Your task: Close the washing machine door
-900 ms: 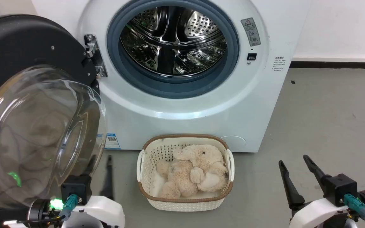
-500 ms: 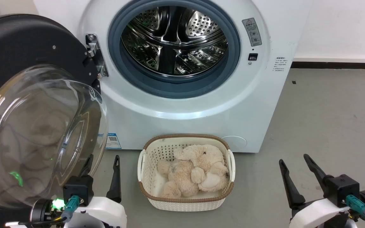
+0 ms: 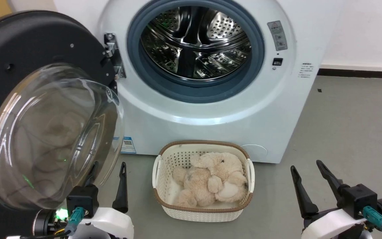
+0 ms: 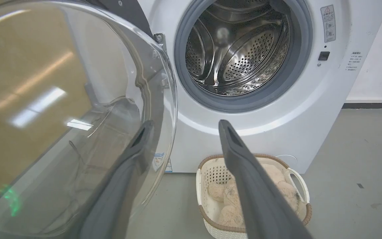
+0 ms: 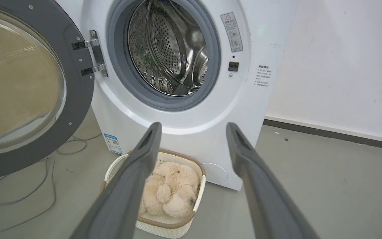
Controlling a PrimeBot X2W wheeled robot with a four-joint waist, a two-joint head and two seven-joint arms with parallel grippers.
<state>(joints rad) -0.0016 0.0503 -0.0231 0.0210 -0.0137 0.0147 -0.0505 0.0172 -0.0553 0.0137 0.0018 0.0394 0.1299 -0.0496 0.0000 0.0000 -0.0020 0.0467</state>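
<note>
1. The round, black-rimmed washing machine door (image 3: 53,132) stands wide open, at 9 o'clock of the washing machine (image 3: 211,113).
2. Left end effector (image 3: 108,169), by the door's edge: open, empty.
3. Right end effector (image 3: 305,166): open, empty, bare floor (image 3: 343,132) around.

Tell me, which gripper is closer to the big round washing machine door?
Left. The left gripper is open, right beside the glass bulge of the washing machine door. The right gripper, also open, is far off past the basket.
</note>
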